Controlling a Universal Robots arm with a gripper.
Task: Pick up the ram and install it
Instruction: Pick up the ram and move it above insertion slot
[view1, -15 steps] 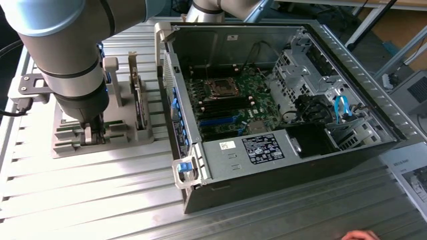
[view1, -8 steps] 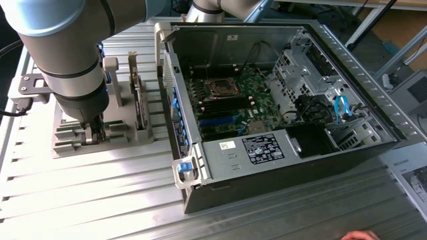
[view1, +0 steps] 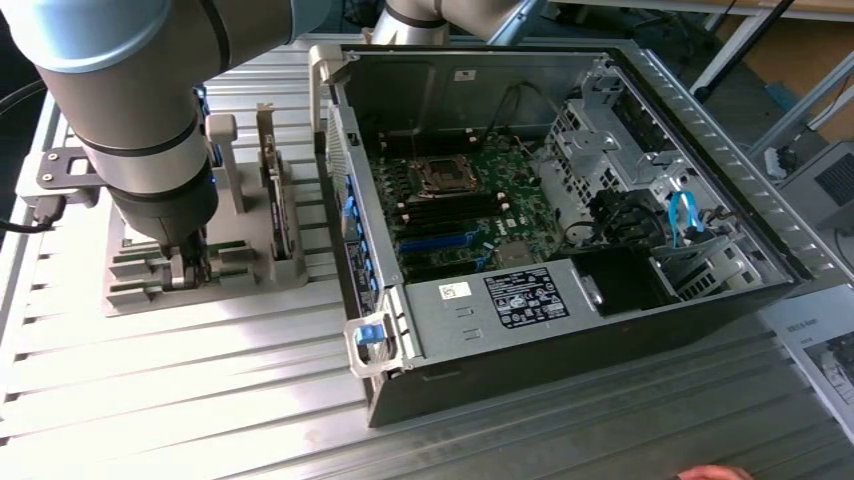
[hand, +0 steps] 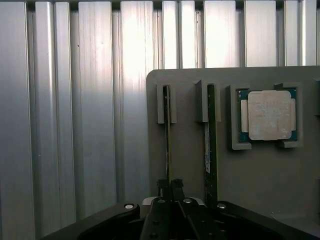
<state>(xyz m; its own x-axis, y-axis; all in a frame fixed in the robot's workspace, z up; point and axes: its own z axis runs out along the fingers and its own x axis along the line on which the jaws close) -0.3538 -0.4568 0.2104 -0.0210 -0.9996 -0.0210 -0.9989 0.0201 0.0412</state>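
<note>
At the exterior view's left, a grey robot arm (view1: 134, 110) reached straight down from the upper corner of the frame onto a grey holder (view1: 140, 290). The holder sat on a slatted metal table (view1: 200, 400). The gripper (view1: 191, 272) was low among the holder's ribs. Just beside it, a taller card (view1: 278, 205) stood on edge in the same holder.

An open computer case (view1: 561, 335) lay on its side across the middle and right of that frame. Its motherboard (view1: 454, 195) faced up. The case and the holder lay side by side, close together.

Seen from the wrist, the holder (hand: 260, 180) was a flat grey plate on the ribbed table (hand: 75, 125). Two slim sticks stood on edge in parallel slots, each seen edge-on as a thin dark line. The ram (hand: 167, 130) was the stick farther from the square processor chip (hand: 269, 115), which rested in its own recess. The second stick (hand: 211, 135) stood between the ram and that chip.

The gripper (hand: 169, 186) was closed on the ram. Its two dark fingertips (hand: 162, 186) pinched the stick's thin edge from either side, near the middle of its length. Part of the ram ran away from the fingers along its slot to a grey bracket at the far end. The ram was seated in the holder, outside the case and not yet installed. The second stick passed just beside the gripper, untouched.
</note>
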